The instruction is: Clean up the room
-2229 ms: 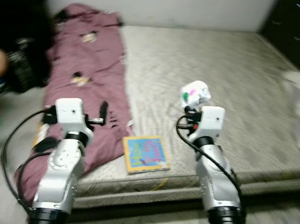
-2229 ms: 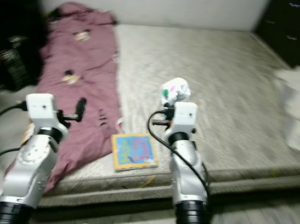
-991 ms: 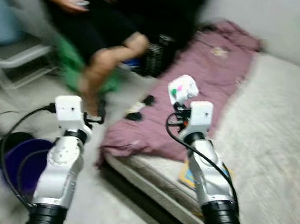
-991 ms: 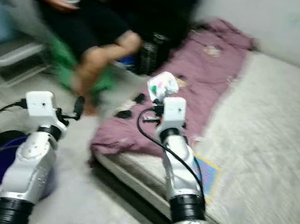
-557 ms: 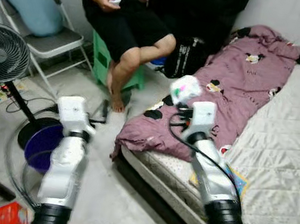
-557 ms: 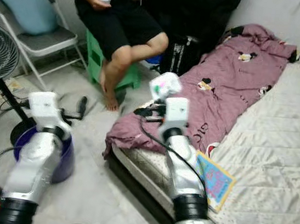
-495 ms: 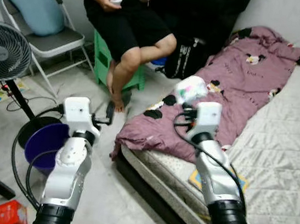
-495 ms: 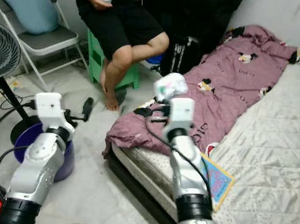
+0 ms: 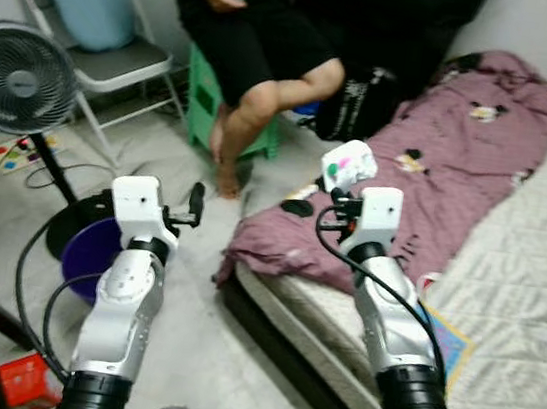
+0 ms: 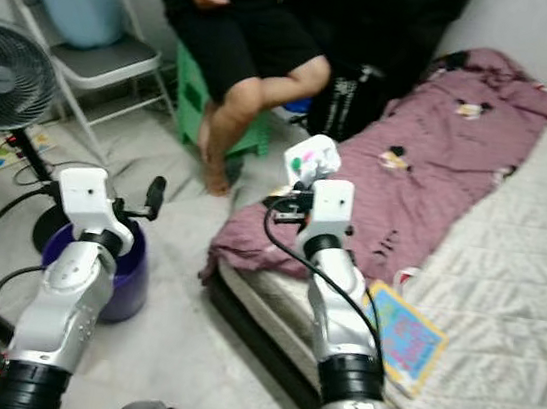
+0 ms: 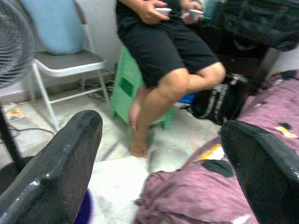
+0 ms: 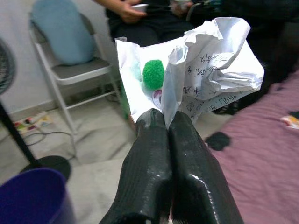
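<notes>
My right gripper is shut on a crumpled white paper with green and pink marks, held up over the near corner of the mattress; the same paper shows in the eye views. My left gripper is open and holds nothing, raised above the floor beside a purple bucket; its fingers stand wide apart. A colourful booklet lies on the mattress by the right arm.
A person sits on a green stool close ahead, a leg reaching the floor. A standing fan, a folding chair with a blue cushion, a maroon blanket, a black bag and a small red box surround me.
The view has swung left from the mattress to the floor beside it, bringing the person, fan and bucket in. The right gripper has kept hold of the paper; the left stays open.
</notes>
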Robot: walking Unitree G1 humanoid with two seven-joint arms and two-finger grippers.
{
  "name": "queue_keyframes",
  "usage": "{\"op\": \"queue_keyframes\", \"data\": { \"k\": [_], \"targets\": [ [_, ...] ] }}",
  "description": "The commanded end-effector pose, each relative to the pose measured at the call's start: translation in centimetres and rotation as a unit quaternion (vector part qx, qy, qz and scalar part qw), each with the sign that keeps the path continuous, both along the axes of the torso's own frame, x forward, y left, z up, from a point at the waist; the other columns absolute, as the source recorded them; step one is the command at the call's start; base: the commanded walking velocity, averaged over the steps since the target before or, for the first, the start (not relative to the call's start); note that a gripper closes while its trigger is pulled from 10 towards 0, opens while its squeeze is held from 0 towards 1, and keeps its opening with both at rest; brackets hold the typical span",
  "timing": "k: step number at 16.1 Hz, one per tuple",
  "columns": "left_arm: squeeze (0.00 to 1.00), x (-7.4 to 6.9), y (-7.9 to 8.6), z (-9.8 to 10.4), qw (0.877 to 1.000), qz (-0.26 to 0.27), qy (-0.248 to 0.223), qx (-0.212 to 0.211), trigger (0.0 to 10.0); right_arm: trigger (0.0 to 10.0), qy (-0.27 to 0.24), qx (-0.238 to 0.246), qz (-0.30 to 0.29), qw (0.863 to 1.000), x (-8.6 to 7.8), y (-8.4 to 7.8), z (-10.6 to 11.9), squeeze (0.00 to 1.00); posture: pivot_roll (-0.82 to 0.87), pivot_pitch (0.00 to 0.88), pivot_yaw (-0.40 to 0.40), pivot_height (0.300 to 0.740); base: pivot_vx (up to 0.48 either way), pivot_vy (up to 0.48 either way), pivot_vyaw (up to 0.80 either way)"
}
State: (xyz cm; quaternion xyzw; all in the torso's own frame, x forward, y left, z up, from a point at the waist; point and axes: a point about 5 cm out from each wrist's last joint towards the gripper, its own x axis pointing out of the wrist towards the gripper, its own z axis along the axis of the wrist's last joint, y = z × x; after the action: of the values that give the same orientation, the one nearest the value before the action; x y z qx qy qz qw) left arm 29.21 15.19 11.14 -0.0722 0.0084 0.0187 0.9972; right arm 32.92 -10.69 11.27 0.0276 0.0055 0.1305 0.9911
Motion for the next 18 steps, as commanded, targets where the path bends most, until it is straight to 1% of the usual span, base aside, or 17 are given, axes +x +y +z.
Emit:
{"op": "queue_keyframes", "data": {
  "k": [1, 3, 8, 14, 17, 18],
  "targets": [
    [0.0, 0.25, -0.25, 0.16, 1.0, -0.007, -0.003, -0.001, 10.0, 10.0, -0.006, 0.001, -0.004, 1.0, 0.27, -0.18, 0.32, 0.0, -0.03, 0.0, 0.013, 0.74, 0.0, 0.0, 0.0],
    [0.0, 0.28, -0.27, 0.18, 1.0, -0.008, -0.003, -0.001, 10.0, 10.0, -0.006, 0.001, -0.004, 1.0, 0.29, -0.19, 0.33, 0.0, -0.03, 0.0, 0.012, 0.74, 0.0, 0.152, 0.0],
    [0.0, 0.35, -0.35, 0.26, 1.0, -0.01, -0.007, 0.0, 10.0, 10.0, -0.006, 0.001, -0.005, 1.0, 0.41, -0.24, 0.34, 0.0, -0.03, 0.0, 0.013, 0.74, 0.0, 0.48, 0.0],
    [0.0, 0.32, -0.56, 0.65, 0.999, -0.019, -0.026, 0.003, 10.0, 10.0, -0.007, -0.002, -0.003, 1.0, 0.47, -0.29, 0.26, 0.0, -0.03, 0.0, 0.012, 0.74, 0.0, 0.0, 0.0],
    [0.0, 0.13, -0.66, 0.95, 0.999, -0.028, -0.041, -0.003, 10.0, 10.0, -0.01, -0.005, -0.002, 1.0, 0.45, -0.22, 0.3, 0.0, -0.04, 0.0, 0.01, 0.74, 0.0, 0.0, 0.0],
    [0.0, 0.18, -0.69, 0.99, 0.999, -0.031, -0.042, -0.003, 10.0, 10.0, -0.01, -0.005, -0.002, 1.0, 0.49, -0.19, 0.35, 0.0, -0.04, 0.0, 0.012, 0.74, 0.251, 0.0, 0.0]
  ]
}}
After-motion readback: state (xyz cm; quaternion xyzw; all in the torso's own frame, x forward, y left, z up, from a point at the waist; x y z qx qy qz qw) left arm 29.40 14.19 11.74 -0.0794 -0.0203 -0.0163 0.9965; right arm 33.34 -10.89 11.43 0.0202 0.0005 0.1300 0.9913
